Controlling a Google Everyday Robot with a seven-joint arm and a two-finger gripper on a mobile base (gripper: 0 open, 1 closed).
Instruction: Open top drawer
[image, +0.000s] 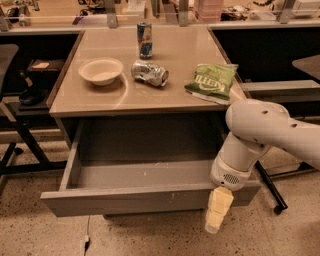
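I see the top drawer (130, 200) standing out below the table (180, 52), and my gripper (216, 220) hangs before its front's right end.

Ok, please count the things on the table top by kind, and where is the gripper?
Bowls: 1, the white bowl
Cans: 2, the upright can and the lying can
Bags: 1, the green bag
Total: 4
The gripper hangs before the right end of the open top drawer.
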